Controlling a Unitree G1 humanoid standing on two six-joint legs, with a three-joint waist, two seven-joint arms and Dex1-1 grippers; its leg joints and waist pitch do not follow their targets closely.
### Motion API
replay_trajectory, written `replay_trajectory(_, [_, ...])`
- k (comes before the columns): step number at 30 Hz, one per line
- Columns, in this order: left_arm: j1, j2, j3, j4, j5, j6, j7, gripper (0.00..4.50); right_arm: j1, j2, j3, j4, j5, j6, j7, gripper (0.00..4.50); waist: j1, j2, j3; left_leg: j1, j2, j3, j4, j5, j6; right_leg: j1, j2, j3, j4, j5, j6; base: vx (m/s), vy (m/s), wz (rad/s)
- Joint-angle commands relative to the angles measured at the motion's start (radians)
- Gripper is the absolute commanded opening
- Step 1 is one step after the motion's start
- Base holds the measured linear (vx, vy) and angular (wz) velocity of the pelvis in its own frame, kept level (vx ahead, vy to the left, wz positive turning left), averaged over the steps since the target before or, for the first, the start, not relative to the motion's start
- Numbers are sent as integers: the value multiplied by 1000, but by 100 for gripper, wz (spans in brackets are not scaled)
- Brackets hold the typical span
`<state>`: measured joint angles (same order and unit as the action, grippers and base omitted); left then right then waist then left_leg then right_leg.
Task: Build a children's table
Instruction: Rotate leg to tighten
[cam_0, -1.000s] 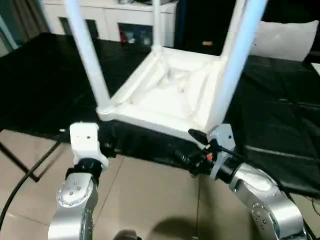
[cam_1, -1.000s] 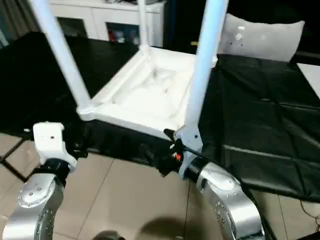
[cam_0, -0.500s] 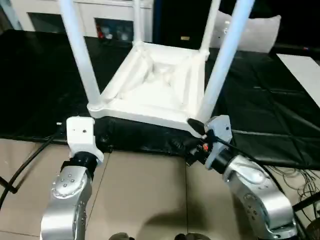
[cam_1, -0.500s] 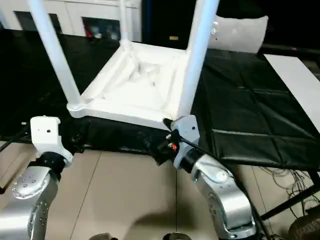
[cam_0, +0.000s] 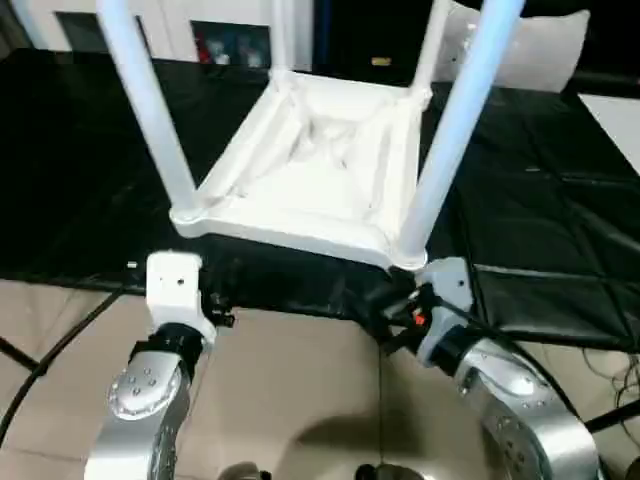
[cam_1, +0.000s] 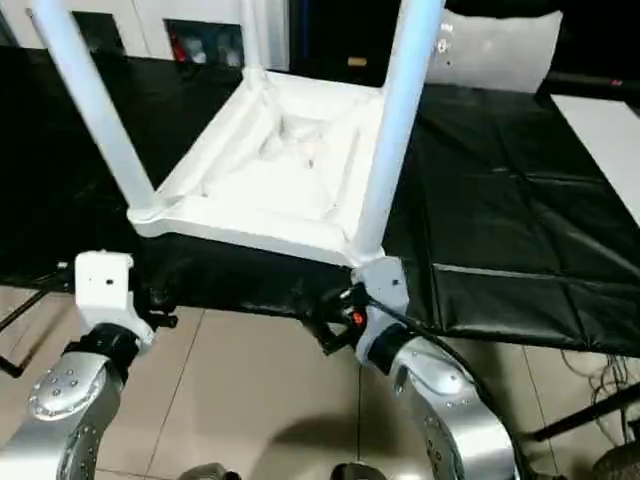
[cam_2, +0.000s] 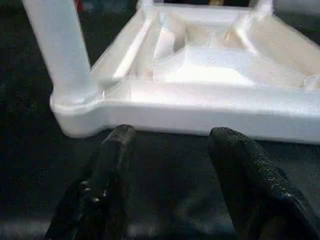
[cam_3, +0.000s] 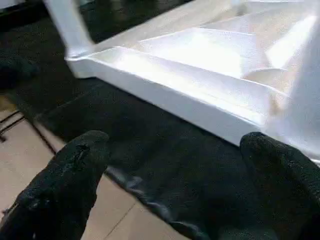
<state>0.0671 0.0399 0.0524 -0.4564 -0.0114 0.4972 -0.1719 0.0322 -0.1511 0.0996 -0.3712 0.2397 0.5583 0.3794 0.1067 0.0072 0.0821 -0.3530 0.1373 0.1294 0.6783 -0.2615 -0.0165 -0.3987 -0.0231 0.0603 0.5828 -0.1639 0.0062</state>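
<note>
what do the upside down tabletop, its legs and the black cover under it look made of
Tabletop: likely moulded plastic, white, glossy; ribs and soft highlights show.
Legs: smooth white tubes, probably plastic.
Black cover: thin sheet, plastic or coated fabric; it creases and shines.

The tabletop (cam_0: 320, 190) lies upside down on the covered bench (cam_0: 540, 210), its near edge close to the bench's front edge. Four legs stand up from its corners: one near left (cam_0: 150, 110), one near right (cam_0: 455, 120), two at the far corners (cam_0: 283, 40). The left gripper (cam_2: 167, 142) sits in front of the near edge, beside the near-left corner, apart from it. The right gripper (cam_3: 175, 145) sits in front of the near-right corner, apart. Cabinets (cam_0: 215, 30) stand behind the bench. Floor (cam_0: 290, 390) lies below, in front.
</note>
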Motion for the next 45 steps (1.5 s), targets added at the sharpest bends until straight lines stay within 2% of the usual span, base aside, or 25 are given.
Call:
replay_trajectory(1, [5,17,9,-3,-6,4,-3,284,-6,11,-4,-17,12,4,-7,450,26,-24,-45,-73,10,-67,42,-143,-26,106,-194,224,-135,-398,-317,-2,171,-72])
replay_trajectory(2, [4,13,12,-4,-9,9,3,284,-7,12,-5,-20,14,3,-9,450,18,-1,-54,-85,23,-107,5,-63,43,99,-213,140,-124,-353,-327,-17,230,-44])
replay_trajectory(4, [4,13,12,-4,-9,9,3,284,-7,12,-5,-20,14,3,-9,450,-10,39,-44,-36,24,-110,-118,-110,179,45,-108,56,-109,-456,-241,-23,266,-27])
replay_trajectory(5, [6,6,14,-9,-14,16,10,284,-5,9,-3,-23,15,-7,-6,450,-62,58,-48,18,39,-114,-173,-263,225,-24,9,-50,1,-386,-169,-14,327,4])
replay_trajectory(6, [7,4,14,-11,-17,20,12,284,-4,8,-2,-24,15,-10,-5,450,-74,65,-58,8,56,-130,-200,-264,242,-23,10,-109,126,-220,-94,-14,327,4])
replay_trajectory(8, [29,-5,6,-30,-22,23,16,284,1,-1,5,-25,10,-16,-3,450,-72,67,-44,2,70,-140,-184,-204,236,-25,-19,-132,118,-131,-63,-42,258,5])
replay_trajectory(11, [45,-3,-8,-40,-19,18,18,284,0,-5,12,-24,9,-12,1,450,-72,29,-59,-16,84,-166,-162,-271,33,37,-127,-70,35,-15,-84,-71,180,-1])
replay_trajectory(14, [44,0,-9,-43,-18,5,20,284,-3,2,11,-21,13,-13,1,450,-65,30,-36,-27,71,-134,-157,-573,-131,36,-189,-43,-35,-342,-156,-100,108,1])
replay_trajectory(20, [41,1,1,-53,-31,8,22,284,-12,-7,19,-23,18,-18,16,450,-79,39,-18,-16,53,-129,-221,-938,-198,68,-125,-93,-28,-595,-52,-70,43,-3])
replay_trajectory(21, [43,2,0,-54,-31,7,20,284,-12,-9,20,-22,19,-17,16,450,-63,56,-17,-99,5,-118,-303,-913,-187,160,-92,-123,71,-516,-64,0,0,0])
replay_trajectory(23, [49,5,-6,-55,-32,5,17,284,-13,-8,17,-19,22,-18,8,450,-35,32,-25,-103,-49,-54,-304,-740,-161,167,-87,-113,90,-625,-91,-69,-1,35])
replay_trajectory(24, [51,5,-12,-55,-34,4,14,284,-13,-3,11,-16,22,-22,-1,450,-71,-31,-15,101,-71,-55,80,-327,-42,-20,-271,-56,-207,-1005,-155,-41,-25,52])
replay_trajectory(25, [51,6,-17,-54,-35,3,10,284,-12,1,5,-15,23,-23,-7,450,-97,-15,22,123,-64,-60,125,-152,16,-79,-254,-23,-251,-1143,-158,200,-102,55])
replay_trajectory(26, [50,9,-24,-53,-34,3,6,284,-12,-4,7,-12,17,-25,-7,450,-86,-7,43,9,-30,-99,120,-115,22,100,-288,17,-207,-1125,-173,223,-21,15])
replay_trajectory(27, [49,10,-33,-51,-33,3,4,284,-11,-12,13,-9,6,-32,-2,450,-81,-6,28,56,-20,-100,61,-224,2,134,-225,-37,-159,-1056,-153,223,-21,15])
replay_trajectory(28, [48,9,-35,-50,-33,3,5,284,-11,-15,16,-7,2,-37,1,450,-85,5,23,117,-12,-87,16,-338,-2,106,-178,-73,-139,-974,-143,57,86,7])
replay_trajectory(29, [47,7,-37,-49,-33,3,6,284,-10,-15,17,-7,0,-40,2,450,-104,49,43,169,72,-157,-174,-796,-51,38,-38,-141,-6,-573,-83,-60,52,22])
replay_trajectory(30, [46,5,-39,-48,-34,2,8,284,-10,-15,16,-6,0,-42,2,450,-125,42,10,153,133,-211,-251,-920,-48,66,-40,-130,106,-331,-40,-60,52,22])
replay_trajectory(33, [45,6,-48,-44,-44,0,5,284,-9,-17,18,-5,-3,-47,1,450,-137,82,-3,169,65,-208,-237,-752,30,18,-31,-159,133,-38,-17,46,88,-4])
replay_trajectory(36, [47,8,-56,-40,-46,-1,-3,284,-7,-22,24,-8,-7,-53,-5,450,-159,40,-42,209,31,-228,-218,-274,165,-18,-50,-137,88,-102,15,140,68,-23])
replay_trajectory(37, [47,8,-57,-40,-48,-2,-3,284,-6,-24,26,-8,-10,-55,-5,450,-157,4,-61,231,-19,-178,-179,-80,180,-16,-84,-95,23,-93,-5,192,-12,-7])
replay_trajectory(38, [46,6,-57,-37,-50,0,1,284,-5,-32,31,-6,-19,-62,-3,450,-123,-64,-79,83,-125,-74,-49,-96,156,175,-169,49,-57,-139,-105,260,-54,19])
replay_trajectory(40, [49,4,-57,-34,-49,4,8,284,-6,-36,32,-1,-22,-70,2,450,-95,-53,-88,-48,-91,-78,65,-52,132,273,-244,118,-34,216,-258,265,-39,13])
replay_trajectory(42, [56,-5,-52,-30,-54,-5,16,284,-10,-36,30,5,-23,-77,3,450,-76,-40,-71,-65,-55,-95,82,46,29,218,-218,56,-39,501,-328,218,7,-2])
replay_trajectory(45, [74,-13,-34,-26,-62,5,29,284,-24,-37,25,17,-13,-94,14,450,-60,46,-83,-46,8,-94,-121,549,92,167,-29,-129,24,426,-216,57,-1,-1])
